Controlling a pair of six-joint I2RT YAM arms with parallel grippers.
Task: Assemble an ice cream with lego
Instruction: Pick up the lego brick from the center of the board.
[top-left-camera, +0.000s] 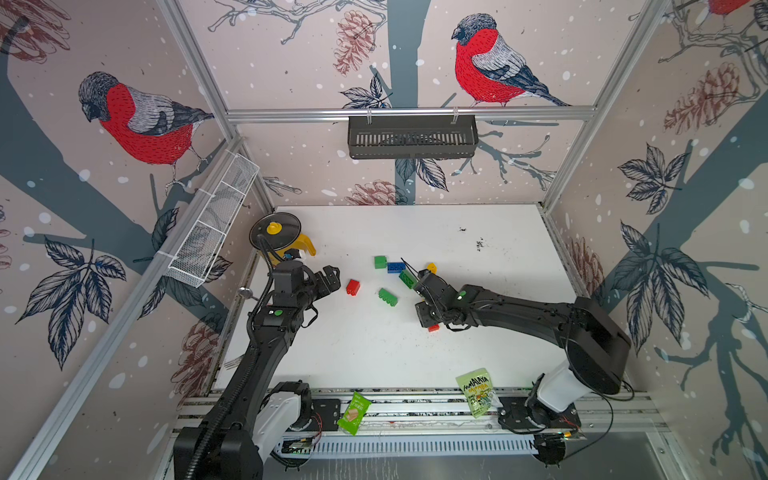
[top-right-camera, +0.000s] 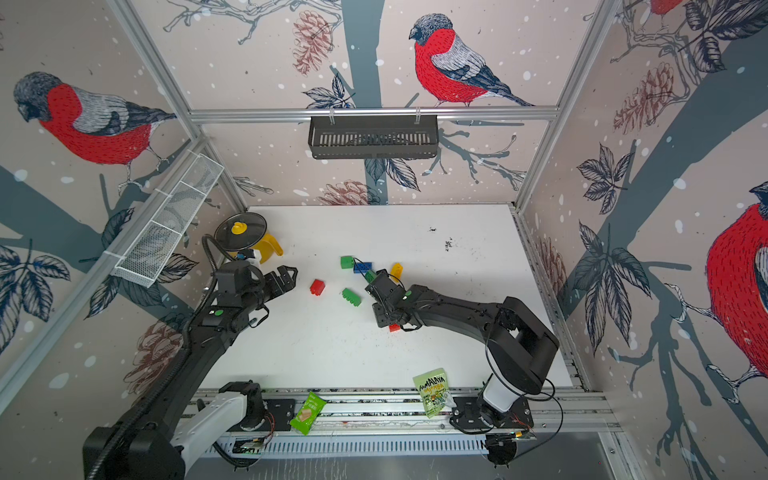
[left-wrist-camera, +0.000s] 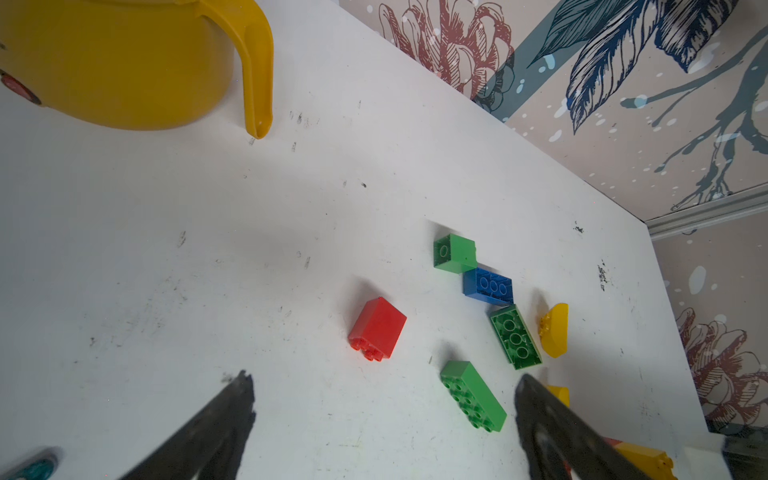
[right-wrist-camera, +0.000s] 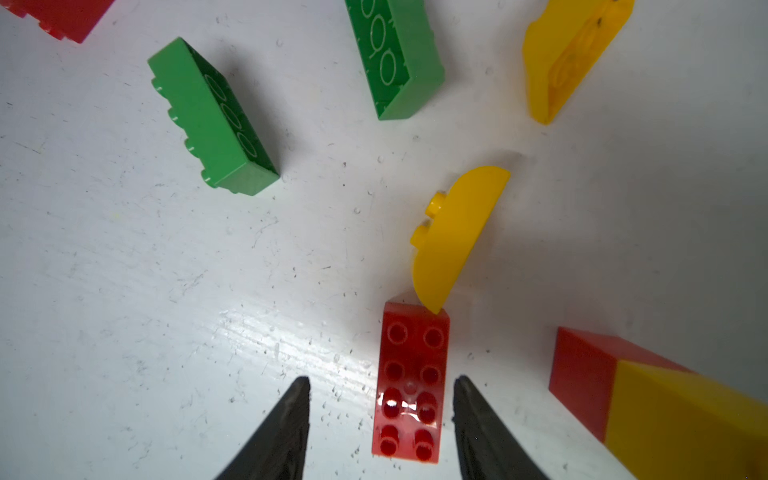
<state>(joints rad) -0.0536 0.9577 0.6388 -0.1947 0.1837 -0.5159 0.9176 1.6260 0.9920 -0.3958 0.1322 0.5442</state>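
Observation:
Loose lego lies mid-table: a red brick, a long green brick, a small green brick, a blue brick, another green brick and a yellow half-round. My right gripper is open, its fingers straddling a flat red studded brick without touching it. A yellow half-round leans on that brick's far end. A joined red-and-yellow piece lies beside it. My left gripper hangs wide open and empty, short of the red brick.
A yellow jug with a black lid stands at the back left, close to my left arm. Two green snack packets lie at the front rail. A white wire basket hangs on the left wall, a black one on the back wall.

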